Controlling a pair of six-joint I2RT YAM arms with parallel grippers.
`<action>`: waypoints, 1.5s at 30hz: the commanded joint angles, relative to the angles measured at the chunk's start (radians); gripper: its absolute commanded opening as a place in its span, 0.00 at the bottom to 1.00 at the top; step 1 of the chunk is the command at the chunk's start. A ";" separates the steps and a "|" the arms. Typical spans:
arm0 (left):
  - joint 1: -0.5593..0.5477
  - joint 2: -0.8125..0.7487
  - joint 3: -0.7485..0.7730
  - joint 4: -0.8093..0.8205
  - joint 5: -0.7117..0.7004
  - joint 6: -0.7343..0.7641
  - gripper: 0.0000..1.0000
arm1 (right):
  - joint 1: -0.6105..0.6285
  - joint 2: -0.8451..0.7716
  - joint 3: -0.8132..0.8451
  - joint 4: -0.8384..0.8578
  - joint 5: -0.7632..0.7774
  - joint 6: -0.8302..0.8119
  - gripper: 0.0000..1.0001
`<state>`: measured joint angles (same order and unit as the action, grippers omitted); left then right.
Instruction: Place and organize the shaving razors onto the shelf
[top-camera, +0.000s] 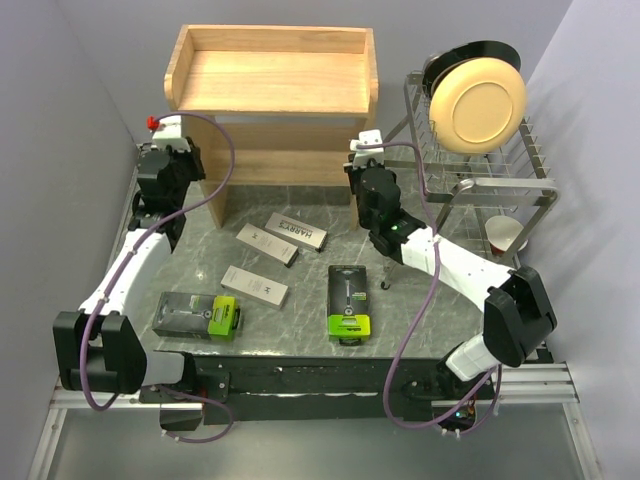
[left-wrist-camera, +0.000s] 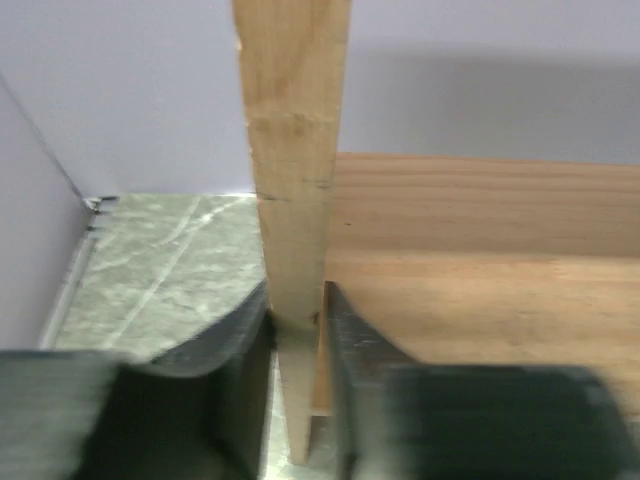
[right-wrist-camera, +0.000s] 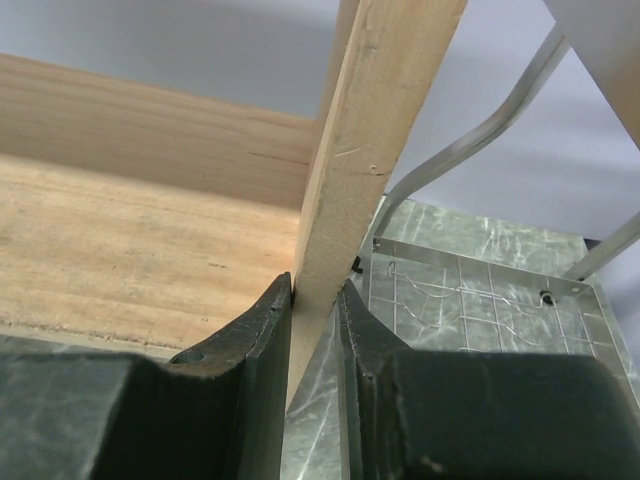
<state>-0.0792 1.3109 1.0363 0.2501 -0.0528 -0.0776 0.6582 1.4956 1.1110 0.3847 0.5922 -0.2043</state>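
The light wood shelf stands at the back of the table. My left gripper is shut on its left side panel, one finger on each face, as the left wrist view shows. My right gripper is shut on the right side panel, also seen in the right wrist view. Three slim grey razor boxes lie flat in front of the shelf. Two black-and-green razor packs lie nearer the arm bases.
A wire dish rack stands right of the shelf, holding a cream plate with a red-and-white cup below. Its wire base lies just beyond the right side panel. A grey wall runs close along the left.
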 joint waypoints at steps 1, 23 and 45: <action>-0.076 -0.045 -0.015 -0.207 0.128 -0.090 0.54 | 0.033 -0.074 0.024 0.002 -0.126 -0.060 0.25; -0.076 -0.516 -0.179 -0.676 0.271 -0.145 0.99 | 0.204 -0.267 -0.082 -0.491 -0.342 0.192 0.76; 0.009 -0.524 -0.173 -0.634 0.294 -0.086 0.14 | 0.143 0.107 0.188 -0.169 0.017 0.217 0.00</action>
<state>-0.0807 0.7940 0.8398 -0.4309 0.2134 -0.1661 0.8555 1.5791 1.2243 0.0868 0.4587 0.0299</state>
